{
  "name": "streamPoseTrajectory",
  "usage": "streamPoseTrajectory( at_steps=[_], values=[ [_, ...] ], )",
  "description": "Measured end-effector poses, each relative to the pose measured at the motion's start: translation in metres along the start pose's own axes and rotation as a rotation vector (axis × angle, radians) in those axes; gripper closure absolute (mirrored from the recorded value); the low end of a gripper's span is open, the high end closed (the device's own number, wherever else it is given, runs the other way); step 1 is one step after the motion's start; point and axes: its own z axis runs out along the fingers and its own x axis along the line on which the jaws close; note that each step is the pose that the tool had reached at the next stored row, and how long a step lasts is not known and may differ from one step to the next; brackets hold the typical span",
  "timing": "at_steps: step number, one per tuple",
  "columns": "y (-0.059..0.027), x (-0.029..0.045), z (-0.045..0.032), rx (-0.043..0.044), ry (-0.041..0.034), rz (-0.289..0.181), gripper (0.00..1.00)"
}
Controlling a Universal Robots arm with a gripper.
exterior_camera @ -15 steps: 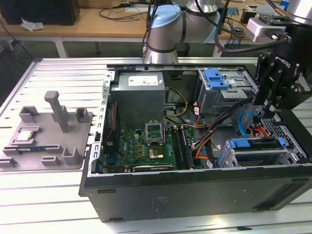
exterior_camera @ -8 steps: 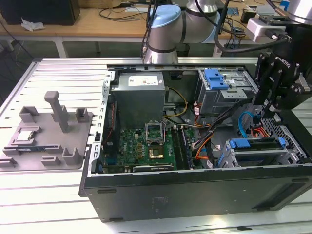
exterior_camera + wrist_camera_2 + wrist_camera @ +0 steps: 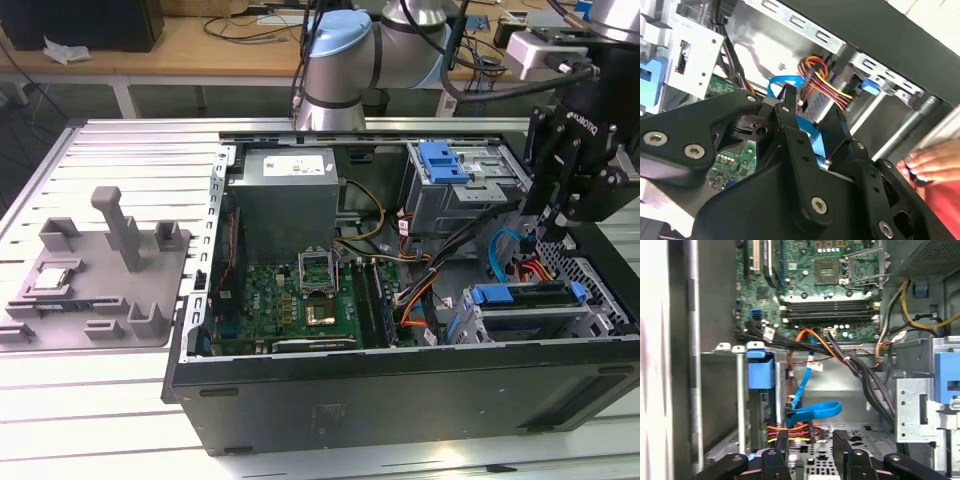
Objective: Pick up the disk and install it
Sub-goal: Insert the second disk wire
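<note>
In the exterior view the disk [image 3: 528, 316], silver with a blue rail along its upper edge, sits in the lower drive bay at the case's right front corner. My gripper [image 3: 552, 235] hangs just above and behind that bay, over a blue flat cable [image 3: 505, 250] and red-orange wires. Both wrist views show the black fingers spread apart; the gripper [image 3: 812, 440] [image 3: 815, 117] is open and holds nothing. The blue rail end [image 3: 760, 371] stands beside the bay wall in the first wrist view.
The open computer case [image 3: 400, 395] holds a green motherboard [image 3: 300, 300], a grey power supply [image 3: 285, 200] and an upper drive cage with a blue latch [image 3: 445, 160]. A grey fixture plate [image 3: 100, 280] lies at the exterior view's left. A person's hand [image 3: 930, 165] is near the case.
</note>
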Motion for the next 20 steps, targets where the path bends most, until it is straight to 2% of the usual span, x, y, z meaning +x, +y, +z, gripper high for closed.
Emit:
streamPoseTrajectory(
  at_steps=[1,2,3,4,5,6,8,11,13,14,15,16,20],
  values=[
    [0.0000,-0.0001,-0.0011,0.0003,0.0148,0.000,0.52],
    [0.0000,-0.0013,-0.0022,0.0013,0.0500,0.001,0.52],
    [0.0002,-0.0058,-0.0030,0.0024,0.0891,0.001,0.52],
    [0.0003,-0.0093,-0.0036,0.0030,0.1076,0.001,0.52],
    [0.0004,-0.0120,-0.0039,0.0035,0.1221,0.001,0.52],
    [0.0018,-0.0143,-0.0042,0.0047,0.1399,0.002,0.52],
    [0.0104,-0.0159,-0.0043,0.0087,0.1575,0.002,0.52],
    [0.0158,-0.0174,-0.0045,0.0110,0.1650,0.003,0.53],
    [0.0170,-0.0184,-0.0046,0.0123,0.1672,0.003,0.67],
    [0.0170,-0.0184,-0.0045,0.0122,0.1690,0.004,0.67],
    [0.0161,-0.0184,-0.0046,0.0083,0.1717,0.008,0.67],
    [0.0148,-0.0185,-0.0045,0.0002,0.1744,0.018,0.67],
    [0.0089,-0.0193,-0.0041,-0.0134,0.1759,0.028,0.67]
  ],
)
